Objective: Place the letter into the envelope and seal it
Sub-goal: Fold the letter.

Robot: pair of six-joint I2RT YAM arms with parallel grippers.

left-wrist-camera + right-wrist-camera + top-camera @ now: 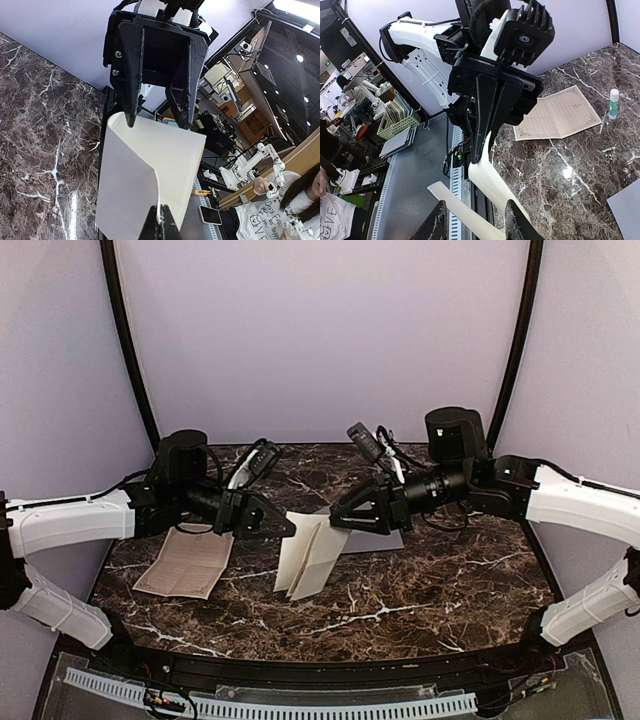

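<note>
From the overhead view, the left hand [288, 532] and the right hand [335, 523] meet at the centre of the frame over the dark brown marble worktop [430, 590]. Between them hangs the cream paper envelope [305, 560], its lower edge well above the stone. A pale grey-lavender sheet lies flat on the worktop just right of centre, partly under the right hand and apart from the envelope. A tan sheet with an ornate border [188, 565] lies at lower left. In the left wrist view, the left hand at the bottom edge is clamped shut on one edge of the envelope [145, 170]. The right hand [156, 123], in the upper middle, has its jaws apart at the opposite edge, pinching nothing. In the right wrist view, the right hand's two fingers [440, 220] at the bottom stand spread with both leaves of the envelope between them. A corner of the grey sheet shows at lower right, and a white glue stick [614, 102] stands upright at far right. The risk, as I judge it, is that the envelope, held at one edge only, sags or falls shut. The letter could then catch the envelope's edge instead of entering, or push the envelope away.
</note>
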